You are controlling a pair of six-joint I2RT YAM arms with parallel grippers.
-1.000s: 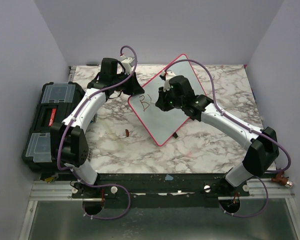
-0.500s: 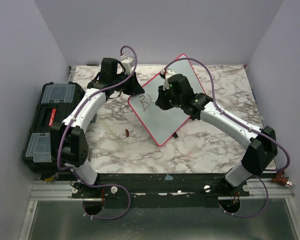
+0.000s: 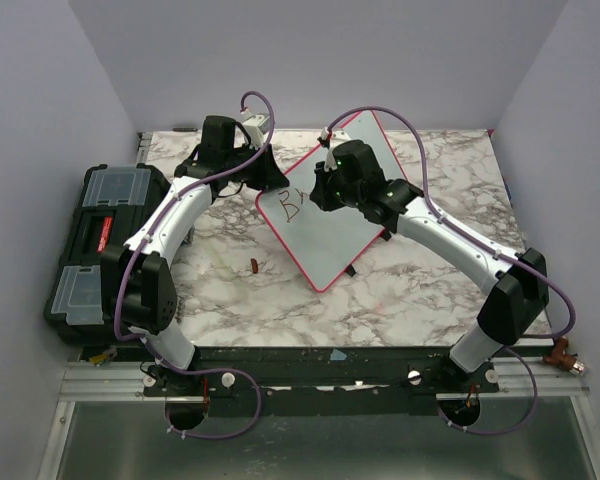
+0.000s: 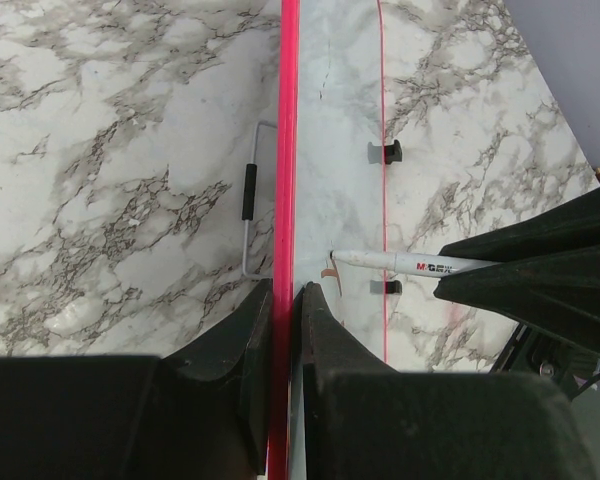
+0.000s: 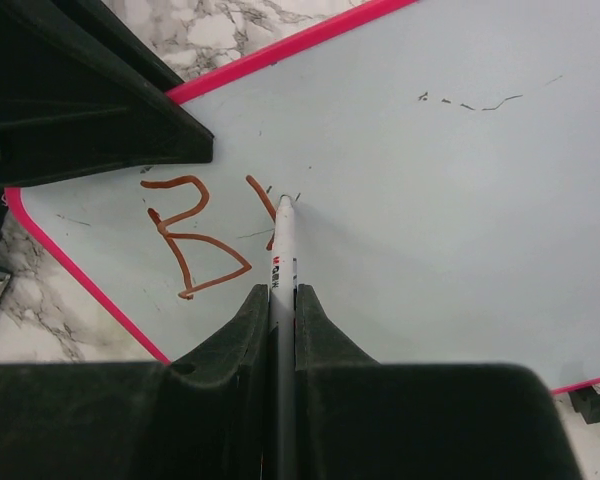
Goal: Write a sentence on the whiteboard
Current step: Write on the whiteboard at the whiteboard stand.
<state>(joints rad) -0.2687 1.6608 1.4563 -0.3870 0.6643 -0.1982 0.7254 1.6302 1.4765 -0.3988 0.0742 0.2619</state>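
Whiteboard (image 3: 330,240) sits diagonally mid-table, red-pink frame. Black toolbox (image 3: 95,240) at far left. Left gripper (image 4: 285,300) pinches the board's frame edge, jaws nearly together on it. Sentence (image 5: 195,235) reads a brown "B" plus two strokes. Right gripper (image 5: 282,305) jaws clamp a white marker (image 5: 283,240), tip touching the board.

Right wrist view: the pen (image 5: 283,250) crossed the lower end of the second stroke, and its barrel vanished between the right gripper's (image 5: 281,292) fingers. The board (image 5: 460,200) ran off the top and right edges. From above, that gripper covered the pen entirely, and the lettering (image 3: 292,203) was too small to read past a B. A reddish speck (image 3: 253,265) beside the board, couldn't tell what it was. Left wrist view: the board lay almost edge-on, the writing all but hidden, and the left gripper (image 4: 285,292) was cut off at the bottom.
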